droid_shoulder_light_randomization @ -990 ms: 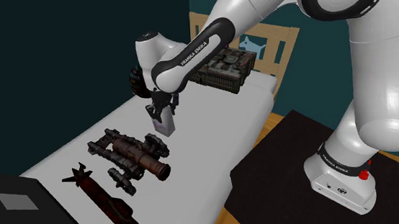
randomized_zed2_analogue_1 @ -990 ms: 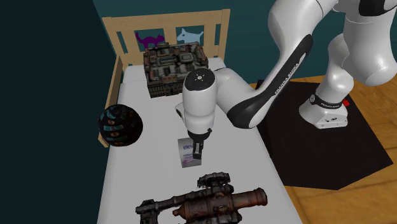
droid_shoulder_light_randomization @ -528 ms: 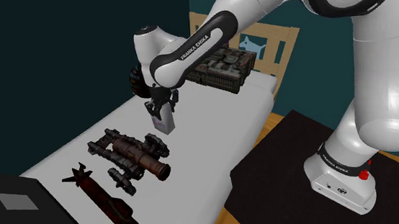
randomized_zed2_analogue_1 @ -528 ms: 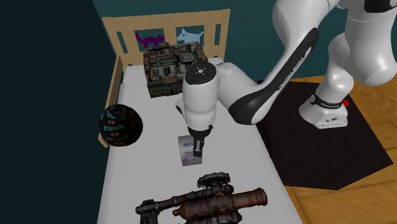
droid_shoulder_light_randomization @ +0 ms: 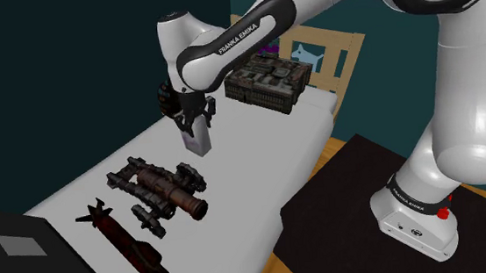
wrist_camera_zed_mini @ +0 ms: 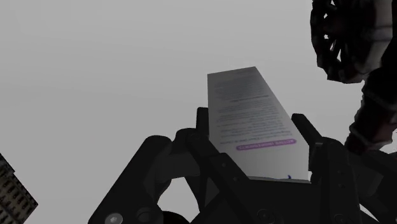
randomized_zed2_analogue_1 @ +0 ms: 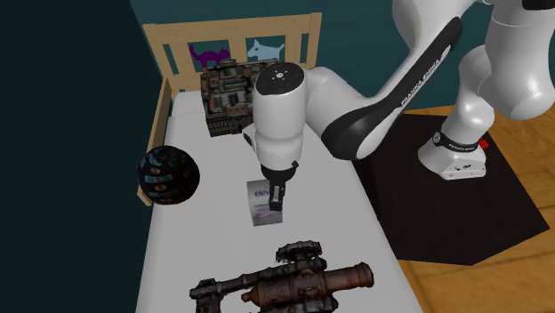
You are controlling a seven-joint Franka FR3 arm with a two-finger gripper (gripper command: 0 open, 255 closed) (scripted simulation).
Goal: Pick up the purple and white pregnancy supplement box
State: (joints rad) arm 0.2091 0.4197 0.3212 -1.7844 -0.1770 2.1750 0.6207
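Note:
The white box with purple print point(droid_shoulder_light_randomization: 200, 143) hangs upright in my gripper point(droid_shoulder_light_randomization: 195, 126), just above the white bed surface point(droid_shoulder_light_randomization: 261, 165). The black fingers are shut on its upper part, one on each side. In the second exterior view the box point(randomized_zed2_analogue_1: 261, 206) shows purple lettering, with the gripper point(randomized_zed2_analogue_1: 276, 197) clasping it from above. In the wrist view the box point(wrist_camera_zed_mini: 245, 95) runs out between the two fingers point(wrist_camera_zed_mini: 202, 130), and the gripper point(wrist_camera_zed_mini: 252, 130) is clamped on its near end.
A rusty cannon-like toy point(droid_shoulder_light_randomization: 161, 188) lies close to the box, towards the shoulder view's lower left. A dark patterned ball point(randomized_zed2_analogue_1: 167, 175), a patterned chest point(randomized_zed2_analogue_1: 245, 93), a spiked dark object point(droid_shoulder_light_randomization: 130, 245) and a black block point(droid_shoulder_light_randomization: 21, 261) also sit around. A wooden headboard point(randomized_zed2_analogue_1: 231, 40) closes the far end.
The arm has risen a little, with the gripper still shut on the box. The box has come up with it and shifted slightly away from the cannon toy.

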